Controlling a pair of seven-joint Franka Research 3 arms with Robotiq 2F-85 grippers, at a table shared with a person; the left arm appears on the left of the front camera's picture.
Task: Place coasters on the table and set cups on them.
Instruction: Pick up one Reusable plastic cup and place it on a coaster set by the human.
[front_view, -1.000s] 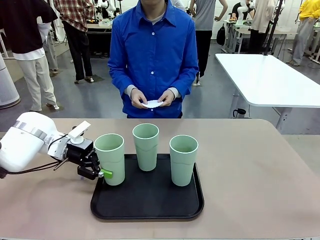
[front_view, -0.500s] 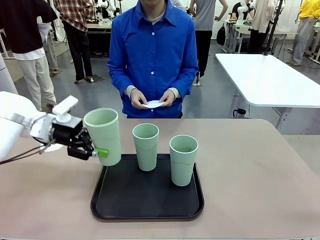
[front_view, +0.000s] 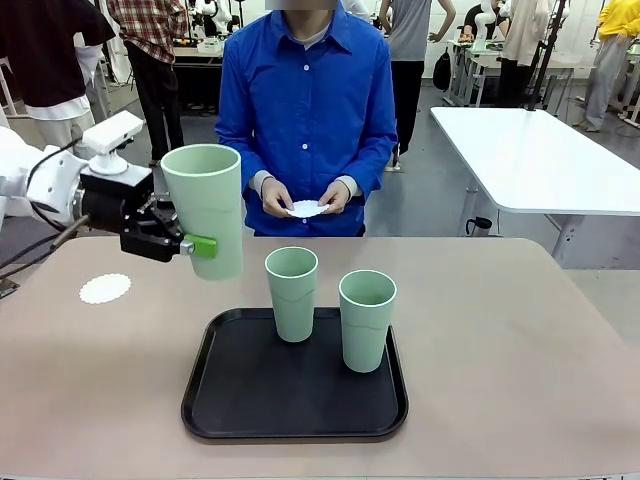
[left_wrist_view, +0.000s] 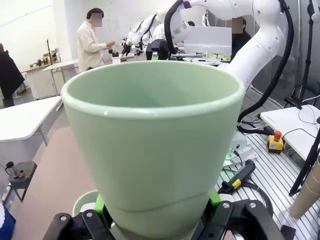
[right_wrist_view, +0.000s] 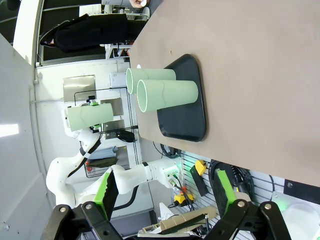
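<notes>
Item 1: black rounded-rectangle plastic tray (front_view: 290, 412). You have it on the large beige-tan worktop (front_view: 520, 340), at the middle of the near side. Take it as your landmark for every entry below

Item 2: two tall pale mint-green plastic tumblers, upright on the tray and apart from each other. One (front_view: 292, 293) stands at the middle of the tray's far edge. The other (front_view: 367, 320) stands toward the tray's right side, a little nearer to you

Item 3: third mint-green tumbler (front_view: 203, 208), same make. It is off the tray, in the air beyond the tray's far-left corner, clear of the worktop, mouth up and close to upright. In your left wrist view it (left_wrist_view: 152, 145) stands close before the lens

Item 4: left fingers (front_view: 200, 244). You have them clamped on the lower part of the third mint-green tumbler, gripping from its side, with a green pad flat on its wall

Item 5: right fingers (right_wrist_view: 107, 192). They are spread wide apart with nothing between them, and the tray (right_wrist_view: 182, 120) lies well beyond them

Item 6: small, thin white round paper coaster with a scalloped lacy edge (front_view: 105, 289). It lies flat on the bare worktop, well to the left of the tray, touching nothing

Item 7: further white paper doilies (front_view: 305, 208). You cannot tell the count. They are held at waist height by a person in a blue buttoned shirt (front_view: 305, 110) standing beyond the tray's far side
</notes>
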